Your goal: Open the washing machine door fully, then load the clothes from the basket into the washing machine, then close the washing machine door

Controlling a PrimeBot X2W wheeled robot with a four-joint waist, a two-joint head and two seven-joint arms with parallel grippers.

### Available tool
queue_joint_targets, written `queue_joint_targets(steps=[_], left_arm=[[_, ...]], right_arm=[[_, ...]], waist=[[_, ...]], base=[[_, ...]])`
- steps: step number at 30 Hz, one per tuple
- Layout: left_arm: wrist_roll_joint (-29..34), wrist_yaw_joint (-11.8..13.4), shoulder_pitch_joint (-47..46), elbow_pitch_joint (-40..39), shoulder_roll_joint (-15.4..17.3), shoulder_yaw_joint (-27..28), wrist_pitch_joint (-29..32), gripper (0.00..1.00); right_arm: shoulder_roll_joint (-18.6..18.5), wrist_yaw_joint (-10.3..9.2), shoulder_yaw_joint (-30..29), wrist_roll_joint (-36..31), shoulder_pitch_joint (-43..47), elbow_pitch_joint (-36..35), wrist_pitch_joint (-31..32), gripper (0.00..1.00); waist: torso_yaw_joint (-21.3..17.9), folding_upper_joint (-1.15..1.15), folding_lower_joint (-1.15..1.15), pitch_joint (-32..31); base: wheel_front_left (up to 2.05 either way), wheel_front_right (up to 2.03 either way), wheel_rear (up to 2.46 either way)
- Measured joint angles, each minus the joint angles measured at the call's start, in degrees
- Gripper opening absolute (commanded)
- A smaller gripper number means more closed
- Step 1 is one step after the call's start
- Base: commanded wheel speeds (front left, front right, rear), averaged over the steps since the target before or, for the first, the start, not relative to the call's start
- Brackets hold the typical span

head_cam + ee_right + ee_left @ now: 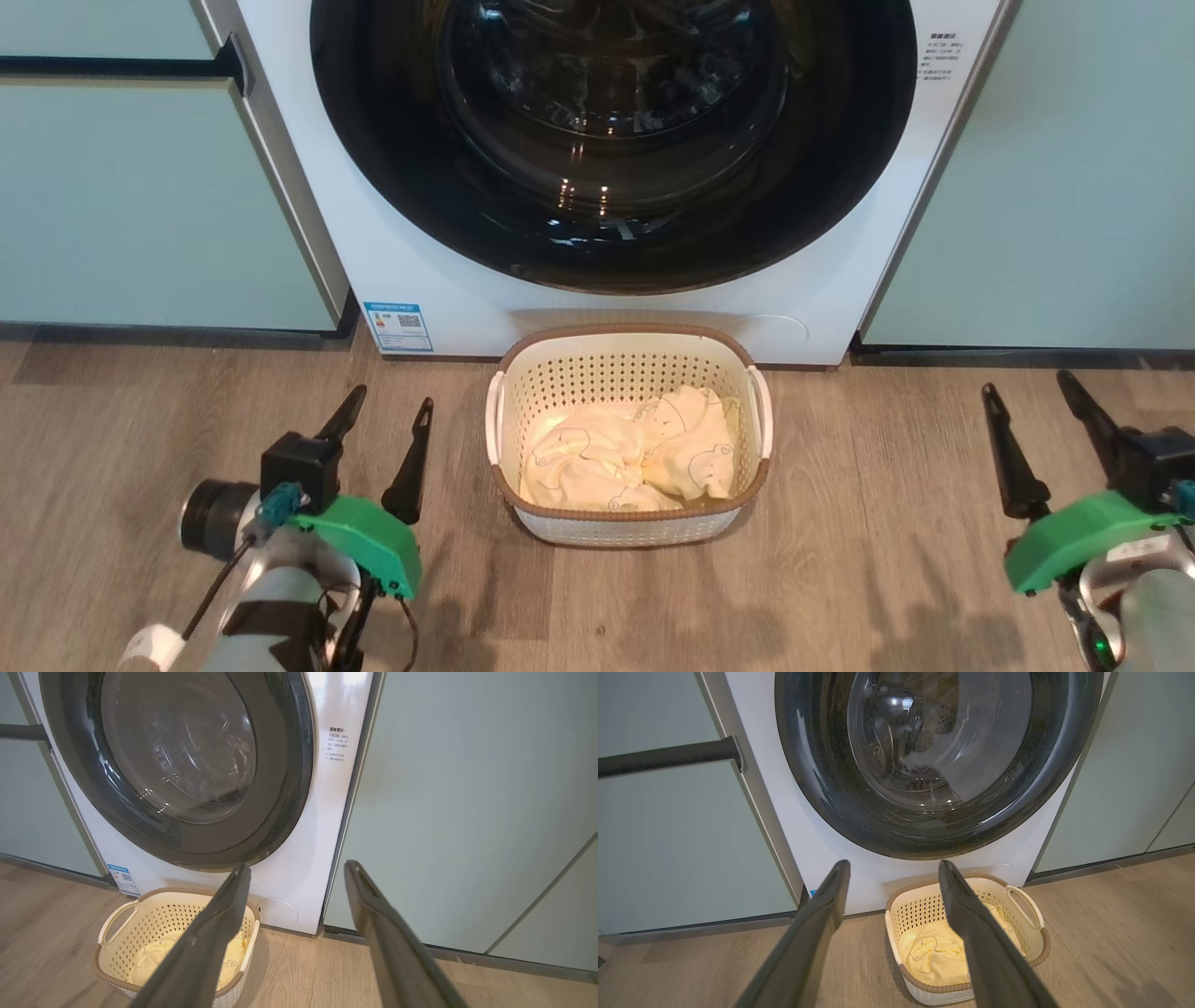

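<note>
The glossy black round door is shut; cream perforated plastic basket waits below for loading.
Fingers of left gripper and right gripper are spread, empty.

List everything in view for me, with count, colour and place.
White front-loading washing machine: one, white, centre back.
Round glossy black-rimmed glass door: one, black, shut on the machine's front.
Cream perforated plastic basket: one, brown rim, on the floor before the machine.
Pale yellow printed clothes: heap, count unclear, inside the basket.
Pale green cabinets: one bank each side of the machine.
Left gripper: one, dark jaws open, lower left.
Right gripper: one, dark jaws open, lower right.
</note>
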Motion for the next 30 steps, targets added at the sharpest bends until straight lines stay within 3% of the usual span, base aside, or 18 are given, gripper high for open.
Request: queue_joint_targets(steps=[13, 30], left_arm=[[0.00, 0.02, -0.01, 0.42, -0.09, 0.51, 0.00, 1.00], [0.01, 0.00, -0.01, 0.43, -0.14, 1.20, 0.00, 1.00]], right_arm=[[1.12, 0.00, -1.51, 5.17, 0.01, 0.34, 0.00, 1.00], [1.36, 0.00, -1.71, 5.58, 0.01, 0.74, 0.00, 1.00]], waist=[[0.25, 0.00, 0.00, 0.00], [0.16, 0.00, 0.00, 0.51]], base=[[0.00, 0.00, 0.00], [0.00, 0.00, 0.00]])
